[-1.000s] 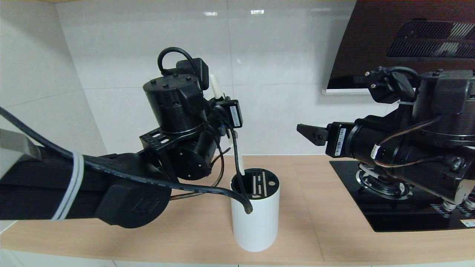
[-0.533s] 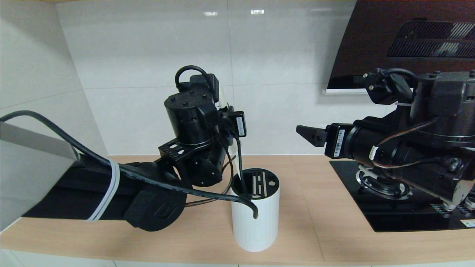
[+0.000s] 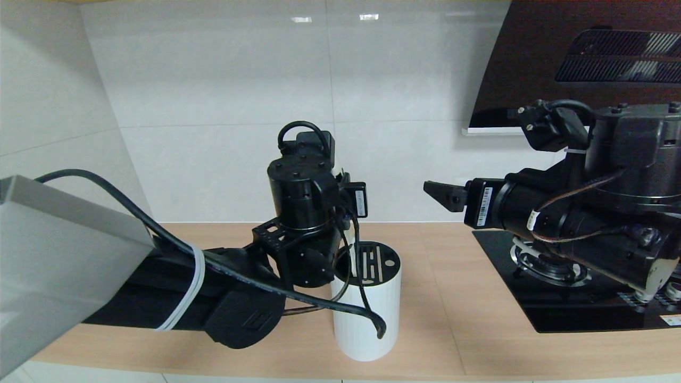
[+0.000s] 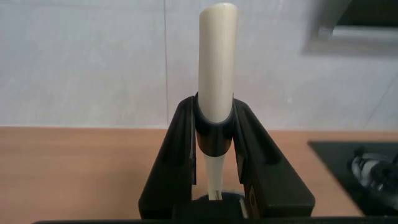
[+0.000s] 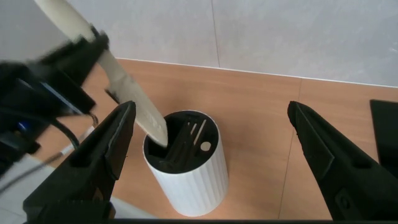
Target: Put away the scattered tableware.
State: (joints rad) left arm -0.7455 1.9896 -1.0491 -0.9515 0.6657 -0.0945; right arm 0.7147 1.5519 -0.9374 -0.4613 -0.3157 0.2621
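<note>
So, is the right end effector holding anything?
No, the right end effector is spread wide open and empty; the white holder sits well beyond it.

Ribbed matt white holder point(image 3: 367, 319), smooth cream knife handle point(image 4: 217, 50), wood-grain counter point(image 3: 457, 319)

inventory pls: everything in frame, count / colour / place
knife: 1, cream, tilted, blade tip in the holder's opening
holder: 1, white ribbed with a black slotted top, upright mid-counter
counter: 1, light wood, along the wall
cooktop: 1, black, set in the counter on the right
range hood: 1, dark, upper right
wall: white tiles, behind the counter
left gripper: 1, black, shut on the knife handle, above the holder
right gripper: 1, black, open, empty, raised right of the holder
</note>
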